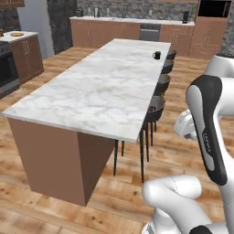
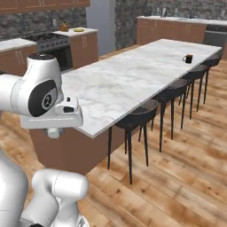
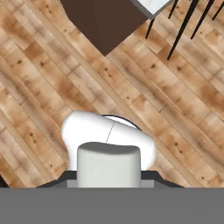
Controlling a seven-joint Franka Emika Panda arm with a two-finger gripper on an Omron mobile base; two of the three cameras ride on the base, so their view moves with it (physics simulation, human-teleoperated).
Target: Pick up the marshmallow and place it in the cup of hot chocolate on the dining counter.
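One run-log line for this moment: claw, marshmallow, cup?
claw: shut on marshmallow | marshmallow: over wood floor | cup of hot chocolate: far end of dining counter | placing: not done

Two base views from behind the arm, left and right, looking forward and down, sharing the marble bench (image 1: 98,91), hand view facing the wood floor (image 3: 52,87), close

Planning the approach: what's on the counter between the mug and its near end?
Nothing; the counter is bare marble from the mug to that end, in both base views.
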